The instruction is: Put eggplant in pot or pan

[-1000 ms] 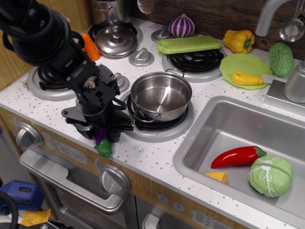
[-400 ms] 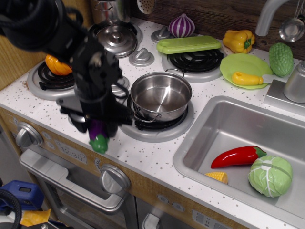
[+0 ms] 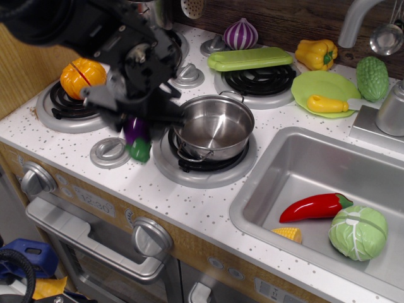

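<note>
My black gripper (image 3: 136, 123) is shut on the eggplant (image 3: 137, 139), a small glossy purple toy with a green stem cap pointing down. It hangs in the air above the counter, just left of the pot. The pot (image 3: 213, 127) is a shallow shiny steel one with thin wire loop handles, standing empty on the front middle burner. The eggplant is level with the pot's left rim and outside it. My arm hides the back left of the stove.
An orange toy (image 3: 83, 73) lies on the left burner. A striped onion (image 3: 240, 33), green lid (image 3: 250, 59), yellow pepper (image 3: 317, 53) and green plate (image 3: 323, 88) stand behind. The sink (image 3: 303, 170) at right holds a red chili, corn and cabbage.
My gripper has lifted the eggplant off the counter's front edge and carried it up and back, toward the pot's left side. The orange toy has come into view.
</note>
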You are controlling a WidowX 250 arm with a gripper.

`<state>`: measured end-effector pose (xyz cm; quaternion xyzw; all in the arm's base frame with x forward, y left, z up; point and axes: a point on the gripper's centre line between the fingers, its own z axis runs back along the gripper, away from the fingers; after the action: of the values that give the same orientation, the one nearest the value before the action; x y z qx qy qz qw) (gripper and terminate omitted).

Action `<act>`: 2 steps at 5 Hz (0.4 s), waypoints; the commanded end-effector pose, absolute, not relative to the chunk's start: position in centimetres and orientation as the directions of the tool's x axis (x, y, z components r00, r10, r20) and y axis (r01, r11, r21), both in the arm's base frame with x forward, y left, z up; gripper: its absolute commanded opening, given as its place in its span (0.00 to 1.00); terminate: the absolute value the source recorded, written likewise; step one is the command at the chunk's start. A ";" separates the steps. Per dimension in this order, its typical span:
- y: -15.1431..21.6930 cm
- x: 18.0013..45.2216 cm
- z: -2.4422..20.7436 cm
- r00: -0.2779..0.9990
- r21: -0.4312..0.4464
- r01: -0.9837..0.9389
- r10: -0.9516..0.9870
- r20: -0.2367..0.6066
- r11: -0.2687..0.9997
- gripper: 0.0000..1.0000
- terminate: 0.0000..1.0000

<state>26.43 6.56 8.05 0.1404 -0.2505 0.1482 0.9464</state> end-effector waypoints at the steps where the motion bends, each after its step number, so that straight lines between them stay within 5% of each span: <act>1: 5.8 30.9 9.3 0.773 0.148 -0.294 0.144 0.618 0.944 0.00 0.00; 2: 4.8 32.7 9.4 0.745 0.088 -0.262 0.143 0.652 0.961 0.00 0.00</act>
<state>32.51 3.93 8.42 0.0722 -0.3327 0.1206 0.9325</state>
